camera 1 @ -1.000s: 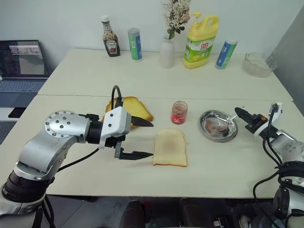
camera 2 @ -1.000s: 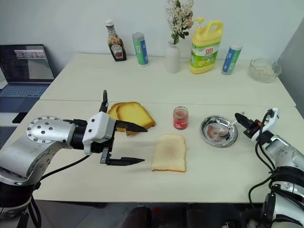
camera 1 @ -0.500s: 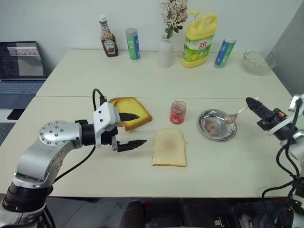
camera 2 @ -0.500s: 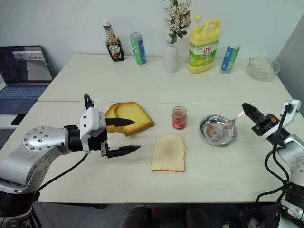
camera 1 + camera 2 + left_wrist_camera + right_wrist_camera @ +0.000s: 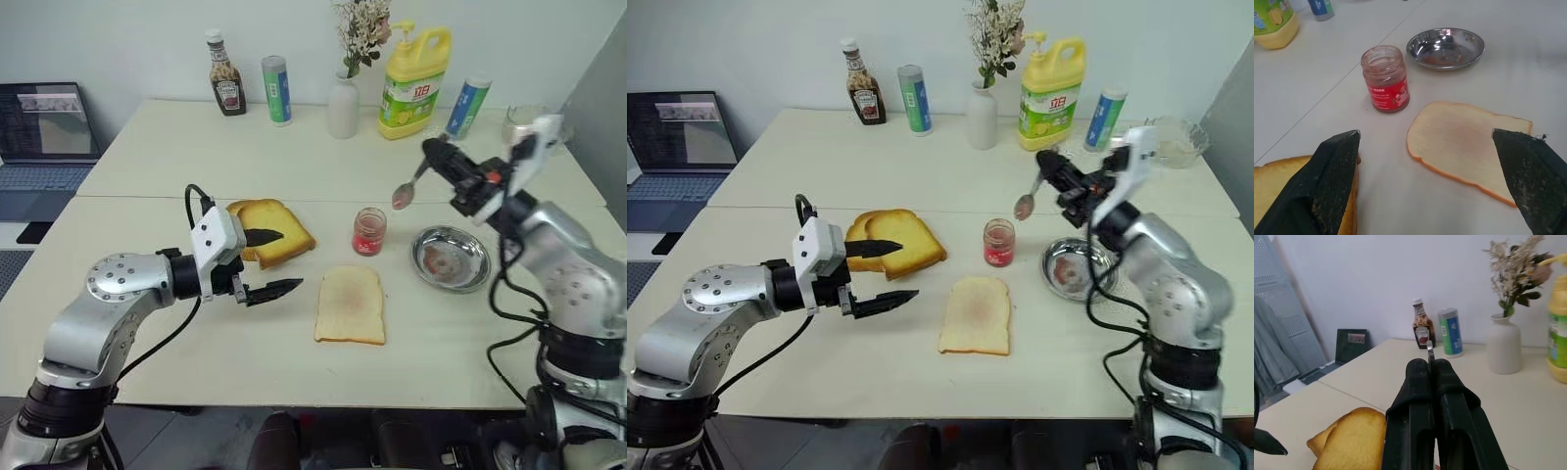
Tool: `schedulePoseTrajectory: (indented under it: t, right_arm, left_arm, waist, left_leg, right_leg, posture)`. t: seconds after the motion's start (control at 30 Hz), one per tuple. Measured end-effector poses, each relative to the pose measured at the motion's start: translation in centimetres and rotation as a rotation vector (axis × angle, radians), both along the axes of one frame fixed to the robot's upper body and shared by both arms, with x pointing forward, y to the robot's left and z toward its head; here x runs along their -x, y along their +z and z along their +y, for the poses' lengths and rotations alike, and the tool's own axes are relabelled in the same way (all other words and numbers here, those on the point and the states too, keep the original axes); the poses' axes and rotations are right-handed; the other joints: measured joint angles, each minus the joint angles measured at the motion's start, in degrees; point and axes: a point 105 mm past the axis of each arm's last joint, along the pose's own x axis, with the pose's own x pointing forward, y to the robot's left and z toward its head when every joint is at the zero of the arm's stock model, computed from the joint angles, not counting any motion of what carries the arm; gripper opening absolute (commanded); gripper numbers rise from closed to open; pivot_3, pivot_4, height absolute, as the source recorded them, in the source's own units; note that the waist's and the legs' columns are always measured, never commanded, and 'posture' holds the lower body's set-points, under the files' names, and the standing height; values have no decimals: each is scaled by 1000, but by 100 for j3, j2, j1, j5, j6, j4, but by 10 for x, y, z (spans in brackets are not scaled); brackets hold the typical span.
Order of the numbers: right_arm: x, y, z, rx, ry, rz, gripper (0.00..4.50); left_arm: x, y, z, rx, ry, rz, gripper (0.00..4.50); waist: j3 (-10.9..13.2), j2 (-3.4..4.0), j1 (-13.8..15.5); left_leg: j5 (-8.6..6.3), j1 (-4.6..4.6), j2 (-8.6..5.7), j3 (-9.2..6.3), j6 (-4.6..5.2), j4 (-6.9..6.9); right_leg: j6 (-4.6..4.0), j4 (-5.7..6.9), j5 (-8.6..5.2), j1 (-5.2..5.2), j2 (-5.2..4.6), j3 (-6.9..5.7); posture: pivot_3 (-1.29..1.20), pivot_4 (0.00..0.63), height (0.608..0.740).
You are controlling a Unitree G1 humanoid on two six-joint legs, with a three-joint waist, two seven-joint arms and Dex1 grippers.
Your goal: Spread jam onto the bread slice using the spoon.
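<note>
So, far left there's a laptop [image 5: 44, 122] open on a side desk. My left claw [image 5: 277, 262] hangs released, fingers wide apart, low over the desk [image 5: 176, 162], right beside the golden toasted slices [image 5: 276, 230] and pointing toward the bread slice [image 5: 351, 304]. That pale slice lies flat near the front edge with a faint pinkish smear in its middle. Just behind it stands the jam [image 5: 368, 232] in its little glass jar, lid off, red label with white writing I can't read. Along the back: a ketchup bottle [image 5: 226, 88], a green-and-blue can [image 5: 277, 91], a white vase [image 5: 343, 106] with dried flowers, a yellow jug [image 5: 414, 83] with a green label whose characters I can't make out, and a blue tube [image 5: 466, 108]. My right claw [image 5: 438, 155] is clenched on the spoon [image 5: 409, 185] handle, up in the air, bowl hanging down above and just right of the jar. Right of the jar sits the steel dish [image 5: 451, 258], pink smudges inside. A glass bowl [image 5: 522, 122] sits at the far right back.
</note>
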Motion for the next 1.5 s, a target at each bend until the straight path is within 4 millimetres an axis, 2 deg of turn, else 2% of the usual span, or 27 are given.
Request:
schedulePoseTrajectory:
  t: [0.1,0.23,0.47,0.8,1.13,1.33,1.5]
  right_arm:
    - [-11,-5,16,75,-8,-56,54]
    - [-21,-18,17,128,-31,-70,54]
    - [-21,-27,21,201,-5,-120,54]
    - [-24,-60,29,354,16,-133,54]
    - [-32,-84,30,479,-1,-174,54]
    - [-34,-97,35,453,28,-71,54]
    - [-31,-95,37,403,55,13,54]
  left_arm:
    - [0,-2,-3,1,-4,2,4500]
    - [-2,-1,-3,4,9,-4,4500]
    - [-4,1,-9,20,6,-16,4500]
    - [-9,4,-19,4,-2,-40,4500]
    - [-10,1,-20,-8,-2,-33,4500]
    - [-10,-1,-21,-14,-4,-30,4500]
    - [-10,-2,-20,-18,0,-31,4500]
  waist:
    - [0,-1,17]
    - [1,-1,22]
    - [1,-1,15]
    - [1,-1,12]
    - [1,-2,12]
    - [1,-1,12]
    - [0,-2,11]
  left_leg:
    - [0,0,0,-5,0,0]
    - [0,-1,-1,-3,0,0]
    - [0,1,0,-5,0,0]
    - [0,2,-1,-4,0,0]
    - [0,2,-1,-5,0,0]
    - [0,2,0,-5,-1,1]
    - [0,6,0,-7,0,1]
  right_leg:
    - [0,0,0,1,0,-6]
    - [-1,0,0,1,-2,-5]
    - [-1,3,1,1,-1,-6]
    - [-1,3,1,1,-1,-6]
    - [-1,3,1,2,-1,-6]
    - [-2,4,1,2,-1,-6]
    - [-2,7,1,4,-1,-7]
  posture:
    - [0,150,740]
    - [0,150,740]
    - [0,150,740]
    - [0,150,740]
    - [0,150,740]
    - [0,150,740]
    - [0,150,740]
